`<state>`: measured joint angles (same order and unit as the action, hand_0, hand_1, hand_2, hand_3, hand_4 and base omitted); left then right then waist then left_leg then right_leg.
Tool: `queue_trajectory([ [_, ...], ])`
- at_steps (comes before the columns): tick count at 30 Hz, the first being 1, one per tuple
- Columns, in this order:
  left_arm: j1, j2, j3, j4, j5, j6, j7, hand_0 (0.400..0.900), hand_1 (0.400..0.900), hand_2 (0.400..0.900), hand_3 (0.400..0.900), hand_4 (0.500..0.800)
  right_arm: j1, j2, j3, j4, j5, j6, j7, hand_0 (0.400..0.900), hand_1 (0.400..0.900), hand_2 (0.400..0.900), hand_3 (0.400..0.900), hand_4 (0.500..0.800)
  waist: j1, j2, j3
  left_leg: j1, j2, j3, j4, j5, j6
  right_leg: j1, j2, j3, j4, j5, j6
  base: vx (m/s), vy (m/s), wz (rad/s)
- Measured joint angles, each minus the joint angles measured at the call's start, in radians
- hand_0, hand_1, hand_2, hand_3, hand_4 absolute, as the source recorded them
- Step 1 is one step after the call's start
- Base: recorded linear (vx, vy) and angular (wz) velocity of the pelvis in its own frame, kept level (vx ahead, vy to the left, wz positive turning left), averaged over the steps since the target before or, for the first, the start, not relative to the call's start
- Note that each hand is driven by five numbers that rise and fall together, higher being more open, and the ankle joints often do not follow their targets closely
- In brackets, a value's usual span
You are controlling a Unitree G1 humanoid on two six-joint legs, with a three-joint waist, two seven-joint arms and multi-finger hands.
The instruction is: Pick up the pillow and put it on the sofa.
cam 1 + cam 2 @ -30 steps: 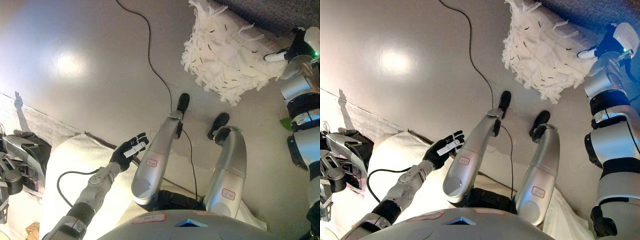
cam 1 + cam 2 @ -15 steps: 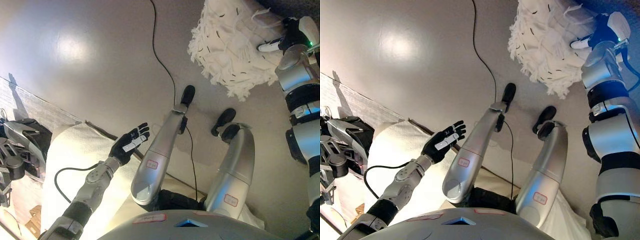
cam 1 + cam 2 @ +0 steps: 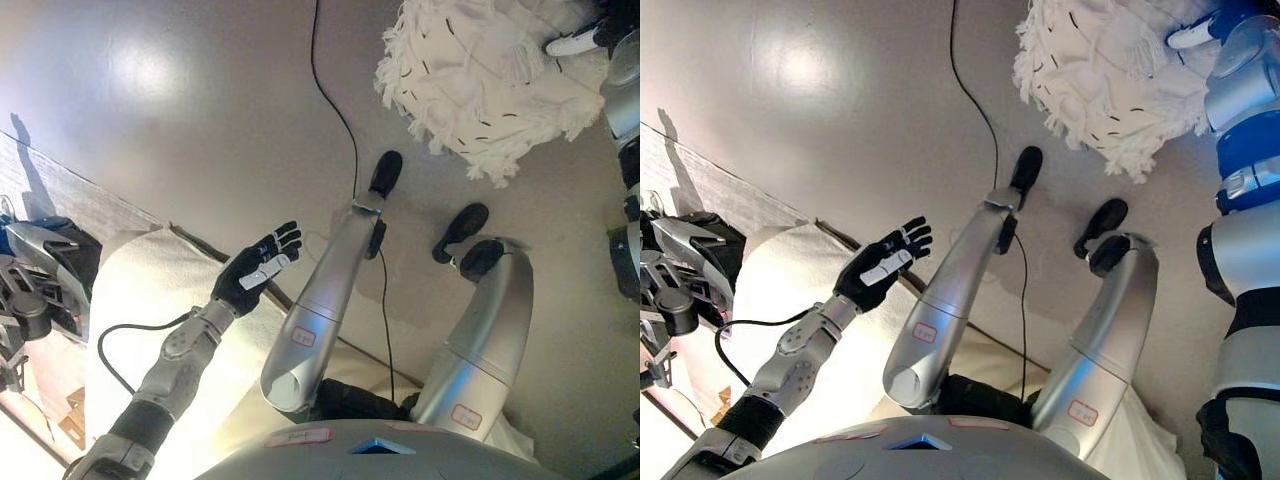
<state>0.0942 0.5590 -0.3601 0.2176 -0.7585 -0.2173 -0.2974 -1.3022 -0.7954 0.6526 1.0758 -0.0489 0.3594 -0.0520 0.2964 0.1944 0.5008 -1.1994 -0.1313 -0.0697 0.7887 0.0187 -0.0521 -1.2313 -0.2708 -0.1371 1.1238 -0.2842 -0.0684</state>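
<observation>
- Reaching to the upper right edge, the right hand (image 3: 585, 38) is pressed against the white fringed pillow (image 3: 480, 80) on the grey floor (image 3: 180, 130); its finger state cannot be told.
- The left hand (image 3: 258, 270) is held spread and empty.
- A one-handed hold may be lost on the shaggy fabric.

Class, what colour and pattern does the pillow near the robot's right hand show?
The pillow is white and shaggy with fringed edges, flecked with small dark dashes; the left eye view shows it best.

Silver-grey segmented arms; dark left hand (image 3: 258, 280) with white finger covers.
</observation>
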Motion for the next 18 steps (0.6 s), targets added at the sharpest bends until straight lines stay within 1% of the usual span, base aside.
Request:
queue_trajectory([
  [2, 0.003, 0.001, 0.001, 0.000, -0.003, 0.000, 0.000, 0.900, 0.900, 0.900, 0.900, 0.800, 0.000, -0.001, 0.000, 0.016, 0.003, -0.004, 0.001, 0.400, 0.400, 0.400, 0.400, 0.500, 0.012, 0.004, -0.002, -0.002, 0.001, -0.007, -0.002, 0.000, 0.000, 0.003, 0.000, -0.006, -0.009, 0.000, 0.000, -0.02, -0.001, -0.09],
  [4, 0.020, 0.005, 0.004, -0.001, -0.003, 0.000, -0.001, 0.900, 0.900, 0.900, 0.900, 0.800, 0.003, 0.001, 0.000, 0.018, 0.008, -0.009, 0.013, 0.400, 0.400, 0.400, 0.400, 0.500, 0.013, 0.004, -0.003, -0.002, -0.001, -0.010, -0.005, 0.000, 0.001, 0.006, 0.000, -0.011, -0.018, 0.000, 0.000, -0.02, 0.000, -0.06],
  [6, 0.040, 0.012, 0.005, -0.005, -0.003, 0.000, -0.001, 0.900, 0.900, 0.900, 0.900, 0.800, 0.012, 0.002, 0.000, 0.019, 0.024, -0.024, 0.026, 0.400, 0.400, 0.400, 0.400, 0.500, 0.015, 0.004, -0.003, 0.001, 0.000, -0.011, -0.008, -0.003, 0.005, 0.013, 0.000, -0.013, -0.025, 0.001, 0.000, 0.00, 0.000, 0.00],
  [10, 0.053, 0.014, 0.007, -0.006, -0.003, 0.001, -0.002, 0.900, 0.900, 0.900, 0.900, 0.800, 0.064, 0.010, 0.000, 0.019, 0.039, -0.054, 0.027, 0.400, 0.400, 0.400, 0.400, 0.500, 0.021, 0.004, -0.003, 0.047, 0.001, -0.014, -0.024, -0.012, 0.010, 0.069, 0.001, -0.024, -0.053, 0.001, 0.002, 0.01, -0.055, -0.06],
  [12, 0.053, 0.014, 0.007, -0.008, -0.003, 0.001, -0.003, 0.900, 0.900, 0.900, 0.900, 0.800, 0.105, 0.019, 0.000, 0.019, 0.039, -0.081, 0.027, 0.400, 0.400, 0.400, 0.400, 0.500, 0.026, 0.004, -0.003, 0.101, 0.004, -0.020, -0.054, -0.012, 0.010, 0.127, 0.005, -0.034, -0.085, 0.004, 0.003, 0.02, -0.054, -0.10],
  [15, 0.055, 0.013, 0.006, -0.001, -0.002, 0.002, -0.007, 0.900, 0.900, 0.900, 0.900, 0.800, 0.150, 0.026, 0.000, 0.015, 0.037, -0.114, 0.038, 0.400, 0.400, 0.400, 0.400, 0.500, 0.036, 0.004, -0.003, 0.190, 0.015, -0.029, -0.112, -0.007, 0.014, 0.217, 0.014, -0.049, -0.154, 0.012, 0.016, 0.04, -0.046, -0.19],
  [18, 0.061, 0.012, 0.008, 0.048, -0.001, 0.023, -0.009, 0.900, 0.900, 0.900, 0.900, 0.800, 0.207, 0.029, 0.000, -0.016, 0.022, -0.134, 0.067, 0.400, 0.400, 0.400, 0.400, 0.500, 0.032, 0.004, -0.003, 0.319, 0.028, -0.029, -0.202, 0.009, 0.026, 0.348, 0.019, -0.072, -0.252, 0.034, 0.026, 0.07, -0.045, -0.17],
])
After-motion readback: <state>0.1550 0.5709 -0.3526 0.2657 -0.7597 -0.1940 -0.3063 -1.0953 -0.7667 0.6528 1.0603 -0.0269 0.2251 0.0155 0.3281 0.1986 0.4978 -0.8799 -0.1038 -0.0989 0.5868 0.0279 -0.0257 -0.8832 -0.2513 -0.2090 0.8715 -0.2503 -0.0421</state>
